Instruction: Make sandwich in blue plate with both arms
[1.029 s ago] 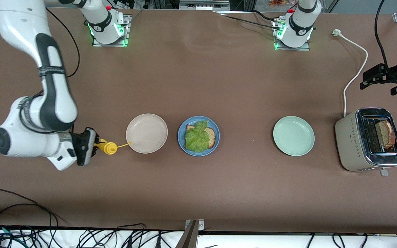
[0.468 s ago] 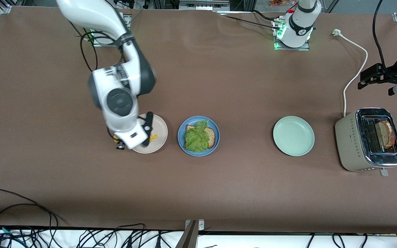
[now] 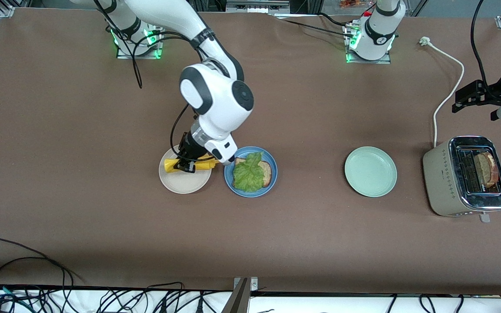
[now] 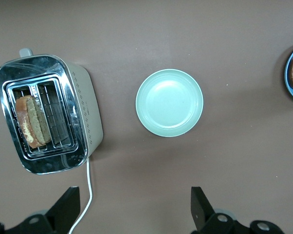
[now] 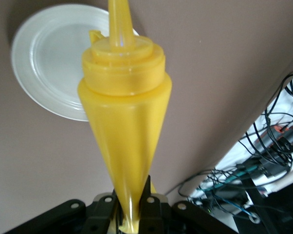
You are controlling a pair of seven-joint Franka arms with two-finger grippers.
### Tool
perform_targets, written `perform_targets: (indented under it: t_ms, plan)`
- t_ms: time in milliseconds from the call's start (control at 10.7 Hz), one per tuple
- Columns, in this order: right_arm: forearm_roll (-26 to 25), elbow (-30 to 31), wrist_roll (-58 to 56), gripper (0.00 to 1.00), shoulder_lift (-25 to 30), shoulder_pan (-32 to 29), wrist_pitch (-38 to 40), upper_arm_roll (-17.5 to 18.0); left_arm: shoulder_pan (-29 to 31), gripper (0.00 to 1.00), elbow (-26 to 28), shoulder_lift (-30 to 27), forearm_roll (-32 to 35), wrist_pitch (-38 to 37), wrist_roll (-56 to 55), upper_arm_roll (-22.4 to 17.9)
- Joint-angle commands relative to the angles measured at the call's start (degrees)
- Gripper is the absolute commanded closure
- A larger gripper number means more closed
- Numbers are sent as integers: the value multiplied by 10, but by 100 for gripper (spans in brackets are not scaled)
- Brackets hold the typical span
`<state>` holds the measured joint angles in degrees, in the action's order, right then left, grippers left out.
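We have the right tool (image 3: 188, 161) clenched on a yellow squeeze bottle (image 3: 189, 164), hanging over the beige plate (image 3: 184, 181). The bottle lies roughly level, its long axis running along the row of plates; which end carries the nozzle we cannot tell from the front view.

The sandwich (image 3: 252, 172) is half built: one toast slice with the lettuce on top, sitting in the blue plate (image 3: 251, 191), just beside the beige plate toward the left arm's end of the surface. So the target lies along the bottle's own axis from the right tool, a short sideways shift. Our read: the bottle needs carrying over the lettuce and tipping nozzle-down before any squeeze.

The right arm is clearly the nearer one. The left tool (image 4: 132, 207) is released, fingers wide, waiting over the bare surface by the toaster (image 3: 465, 175). The second toast slice (image 3: 488, 168) stands in a toaster slot, and the mint plate (image 3: 370, 171) sits between toaster and blue plate.
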<state>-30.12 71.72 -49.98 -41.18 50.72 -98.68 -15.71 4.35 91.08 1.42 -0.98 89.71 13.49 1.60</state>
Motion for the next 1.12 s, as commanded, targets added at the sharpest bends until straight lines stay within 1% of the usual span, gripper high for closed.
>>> perform_targets:
  t_ms: [0,187,561,749,842,936,1029]
  plan:
    - [-91,-58,34,100,-74,21,34,-17,3,0,-16,6,-11,-10,4,0]
    - [-124,-60,73,100,-100,31,34,-19,3,0,-16,6,-11,-10,3,0]
    - [-128,-76,102,100,-126,43,43,-18,3,0,-16,7,-11,-10,1,0]
    - [-120,-76,92,100,-113,26,36,-13,3,0,-16,7,-11,-10,1,0]
    - [-99,-76,87,100,-93,1,32,4,3,0,-16,7,-11,-10,1,0]
    - [-57,-72,69,100,-71,-28,26,15,3,0,-16,7,-11,-10,1,0]
    - [-11,-69,48,100,-44,-71,17,35,3,0,-16,7,-11,-10,1,0]
